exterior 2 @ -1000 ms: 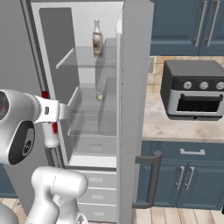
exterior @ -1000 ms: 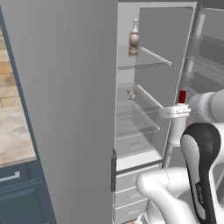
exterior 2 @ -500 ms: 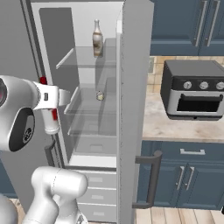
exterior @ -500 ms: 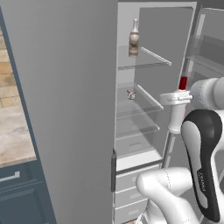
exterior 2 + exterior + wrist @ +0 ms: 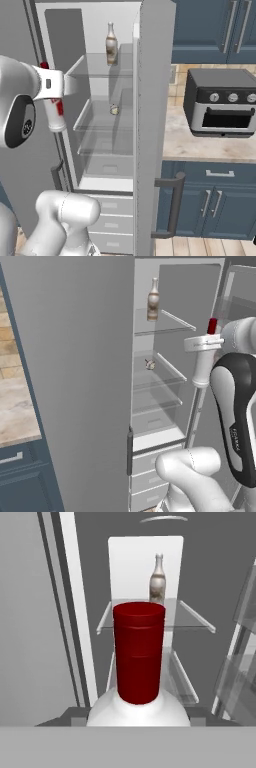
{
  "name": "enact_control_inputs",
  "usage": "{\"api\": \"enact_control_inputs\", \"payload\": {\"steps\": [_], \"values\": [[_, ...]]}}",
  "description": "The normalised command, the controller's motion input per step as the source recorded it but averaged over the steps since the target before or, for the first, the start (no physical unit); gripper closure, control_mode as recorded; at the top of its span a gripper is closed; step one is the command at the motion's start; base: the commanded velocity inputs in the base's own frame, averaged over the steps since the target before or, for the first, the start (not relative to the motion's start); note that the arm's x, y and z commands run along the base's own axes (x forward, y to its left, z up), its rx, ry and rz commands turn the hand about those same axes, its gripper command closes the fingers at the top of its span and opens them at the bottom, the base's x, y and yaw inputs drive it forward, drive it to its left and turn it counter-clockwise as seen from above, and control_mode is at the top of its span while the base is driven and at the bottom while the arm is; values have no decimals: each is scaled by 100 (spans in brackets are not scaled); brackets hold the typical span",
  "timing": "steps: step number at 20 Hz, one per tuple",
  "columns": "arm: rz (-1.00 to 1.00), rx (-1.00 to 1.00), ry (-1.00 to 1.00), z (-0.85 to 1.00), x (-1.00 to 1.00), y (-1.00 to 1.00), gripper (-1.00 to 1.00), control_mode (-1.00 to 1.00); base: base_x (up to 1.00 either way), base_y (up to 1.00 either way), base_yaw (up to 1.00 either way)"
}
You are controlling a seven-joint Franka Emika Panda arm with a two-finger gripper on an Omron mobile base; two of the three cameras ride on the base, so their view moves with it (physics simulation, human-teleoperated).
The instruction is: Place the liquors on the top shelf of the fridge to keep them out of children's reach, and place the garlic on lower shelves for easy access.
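Left base view: the hand (image 5: 204, 344) pinches the white bottle (image 5: 202, 368) just below its red cap, upright, in front of the open fridge (image 5: 75, 381), so it can go in standing. The brown bottle (image 5: 153, 300) stands on the top shelf (image 5: 170, 330); the garlic (image 5: 150, 364) lies on the shelf below.

Right base view: the white bottle (image 5: 55, 112) hangs outside the fridge, at its left edge.

Hand view: the red cap (image 5: 139, 658) faces the top shelf (image 5: 192, 622), probably the goal.

1. Two liquor bottles: one greyish-brown glass bottle (image 5: 153, 300), upper middle of the left base view; one white bottle with a red cap (image 5: 203, 364), right of centre.
2. One garlic bulb (image 5: 150, 364), centre.
3. One toaster oven (image 5: 223, 102), right side of the right base view.
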Motion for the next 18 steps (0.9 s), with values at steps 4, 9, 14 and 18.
{"api": "enact_control_inputs", "payload": {"steps": [4,9,14,18], "values": [[5,0,-11,17,21,0,100,-100,0,0,0],[5,0,-10,12,36,0,100,-100,0,0,0],[3,0,-5,17,44,0,100,-100,0,0,0],[0,0,-1,12,51,0,100,-100,0,0,0]]}}
